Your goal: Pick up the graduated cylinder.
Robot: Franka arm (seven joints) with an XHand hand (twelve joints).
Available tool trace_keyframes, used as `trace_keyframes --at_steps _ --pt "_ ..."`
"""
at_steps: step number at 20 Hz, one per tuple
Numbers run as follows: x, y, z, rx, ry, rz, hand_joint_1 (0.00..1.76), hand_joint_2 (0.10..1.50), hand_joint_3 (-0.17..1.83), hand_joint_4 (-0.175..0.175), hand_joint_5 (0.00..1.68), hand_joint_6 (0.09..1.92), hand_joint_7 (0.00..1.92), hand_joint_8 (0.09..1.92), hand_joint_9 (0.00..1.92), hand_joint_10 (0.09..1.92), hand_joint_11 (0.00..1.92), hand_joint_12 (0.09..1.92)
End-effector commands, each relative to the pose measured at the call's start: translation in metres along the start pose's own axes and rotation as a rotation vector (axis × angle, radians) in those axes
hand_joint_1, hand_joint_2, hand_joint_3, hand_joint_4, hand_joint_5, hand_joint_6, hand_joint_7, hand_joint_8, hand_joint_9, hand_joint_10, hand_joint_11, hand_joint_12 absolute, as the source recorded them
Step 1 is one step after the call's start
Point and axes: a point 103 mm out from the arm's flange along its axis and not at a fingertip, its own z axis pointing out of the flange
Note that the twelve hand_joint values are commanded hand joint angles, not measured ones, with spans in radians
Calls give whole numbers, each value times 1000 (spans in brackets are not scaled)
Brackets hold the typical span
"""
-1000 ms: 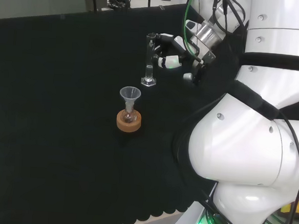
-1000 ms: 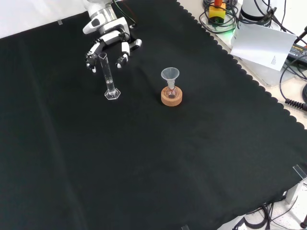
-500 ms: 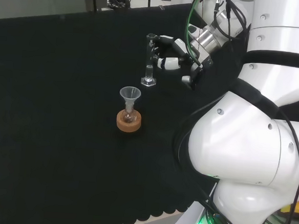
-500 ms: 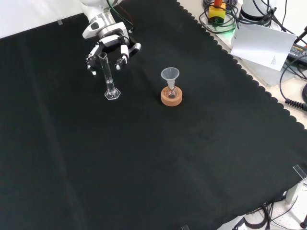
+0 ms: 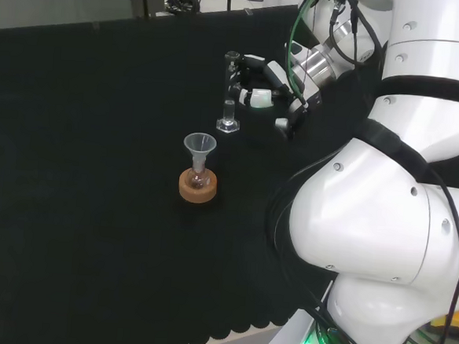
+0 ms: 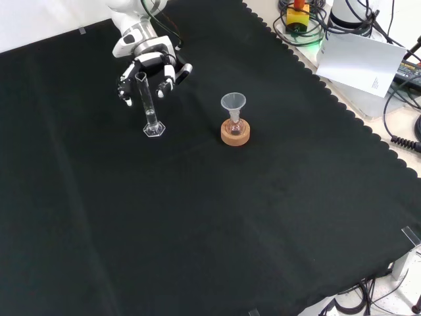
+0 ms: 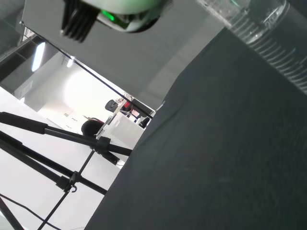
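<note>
The graduated cylinder (image 5: 229, 93) is a tall clear tube on a hexagonal foot, upright on the black cloth (image 6: 197, 217). In the front view the cylinder (image 6: 148, 105) rises between the hand's spread fingers. The hand (image 6: 148, 64) sits just behind the tube's upper part, with fingers (image 6: 165, 81) hanging on either side and not closed on the glass. From the head view the hand (image 5: 257, 94) is right beside the tube, on its right. Close up in the wrist view, the cylinder (image 7: 268, 36) shows its printed scale marks.
A small flask with a clear funnel (image 6: 233, 103) in its neck stands on a cork ring (image 6: 235, 135), right of the cylinder in the front view; the cork ring (image 5: 198, 187) is nearer in the head view. Paper (image 6: 362, 62) and cables lie past the cloth's scalloped edge.
The hand has crept closer to the cylinder's upper part and its wrist has turned a little. Cylinder and flask stand where they were.
</note>
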Motion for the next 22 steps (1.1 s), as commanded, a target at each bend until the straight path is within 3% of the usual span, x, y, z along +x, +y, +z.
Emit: trace_keyframes --at_steps 1,10,16,22 --pt "-1 1 9 9 31 2 998 652 669 -31 648 141 486 600 760 477 548 1225" --pt "-3 2 10 49 47 3 1009 661 655 -24 694 213 538 596 795 464 586 1203" --pt "-5 4 12 18 89 3 1016 671 642 -22 607 435 550 574 826 413 597 1192" --pt "-8 6 15 -7 94 17 1035 686 647 -21 604 477 572 581 851 416 607 1193"
